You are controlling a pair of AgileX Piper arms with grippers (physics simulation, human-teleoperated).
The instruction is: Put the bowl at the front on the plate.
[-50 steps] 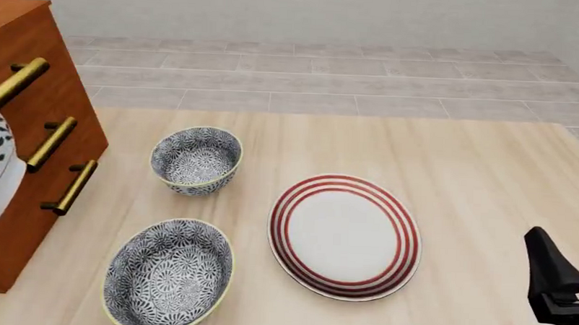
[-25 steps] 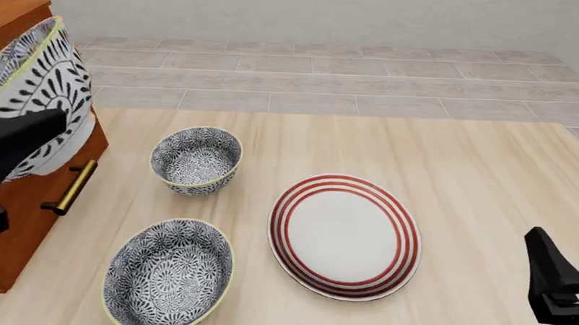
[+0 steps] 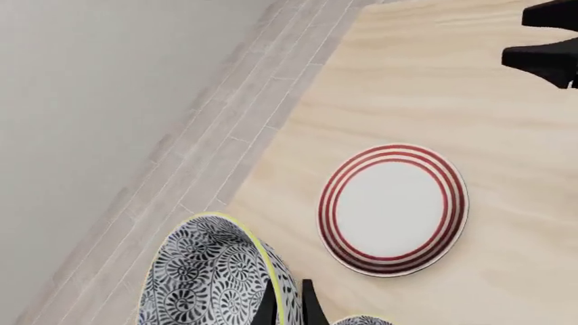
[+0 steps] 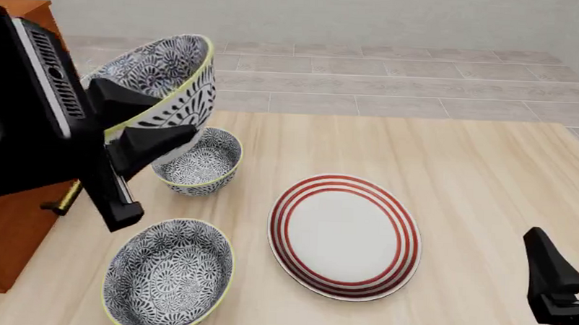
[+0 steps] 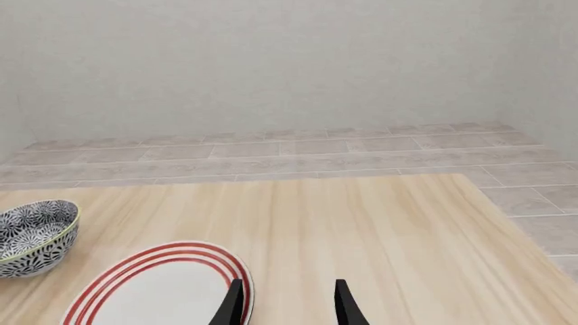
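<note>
Black fingers of the left gripper (image 4: 161, 125) pinch the yellow rim of the deep floral bowl (image 4: 167, 75), which has swung in from beside the wooden cabinet (image 4: 2, 254) over the last half second and now hangs tilted in the air, up and left of the red-ringed plate (image 4: 345, 237). Left of the plate sit a smaller deep bowl (image 4: 198, 161) and a shallow wide bowl (image 4: 170, 274). Carrying looks under way; placing remains. The right gripper (image 5: 284, 301) idles with fingers parted, just right of the plate.
</note>
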